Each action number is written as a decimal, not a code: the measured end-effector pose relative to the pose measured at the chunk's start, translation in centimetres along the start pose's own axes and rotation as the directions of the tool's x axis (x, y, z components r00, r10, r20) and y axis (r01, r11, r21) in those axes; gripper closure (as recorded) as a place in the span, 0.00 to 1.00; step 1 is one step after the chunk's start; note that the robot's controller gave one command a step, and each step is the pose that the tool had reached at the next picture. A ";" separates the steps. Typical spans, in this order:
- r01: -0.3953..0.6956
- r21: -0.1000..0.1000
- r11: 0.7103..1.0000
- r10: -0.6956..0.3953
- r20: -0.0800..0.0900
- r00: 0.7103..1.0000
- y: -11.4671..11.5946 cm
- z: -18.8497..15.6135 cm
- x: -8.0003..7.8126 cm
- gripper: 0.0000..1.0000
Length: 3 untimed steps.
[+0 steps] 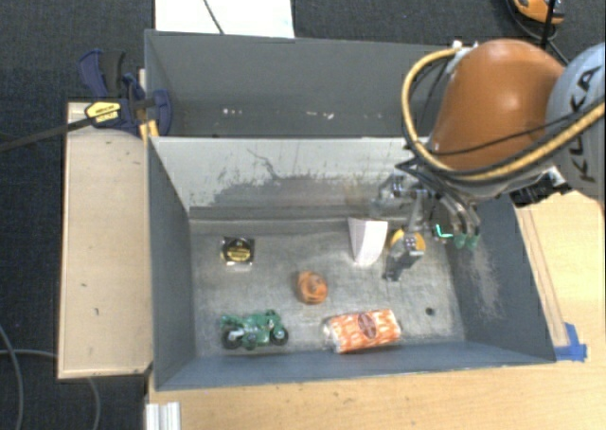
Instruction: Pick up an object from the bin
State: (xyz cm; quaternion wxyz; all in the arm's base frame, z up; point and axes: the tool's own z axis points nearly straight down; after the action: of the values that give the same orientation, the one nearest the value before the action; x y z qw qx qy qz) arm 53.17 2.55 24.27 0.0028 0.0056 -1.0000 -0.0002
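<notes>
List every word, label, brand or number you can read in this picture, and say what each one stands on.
"KA": black letters on the grey arm link, cut off at the edge.
Print on the orange-and-white packet: too blurred to read.
Yellow label on the round tape measure: too small to read.

Contents of bin [170, 258]: five items, one per kind.
- One white cup [367, 241], just beside the gripper [398, 265].
- One orange-brown ball [311, 287], one tape measure [237, 251], one green toy motorcycle [252, 331] and one orange packet [362, 331], all farther from the gripper.
</notes>
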 end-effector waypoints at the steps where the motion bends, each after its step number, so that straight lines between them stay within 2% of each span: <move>1: -0.001 0.000 1.000 0.001 0.009 1.000 0.0 -0.5 -0.1 0.00; 2: -0.012 -0.001 1.000 0.012 0.013 1.000 3.4 6.2 0.7 0.00; 3: -0.074 -0.002 0.997 0.074 0.007 0.997 8.7 8.3 1.6 0.00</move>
State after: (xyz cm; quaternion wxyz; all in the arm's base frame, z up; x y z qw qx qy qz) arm 51.42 11.24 15.98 -0.0005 -0.0314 -0.9995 -0.0010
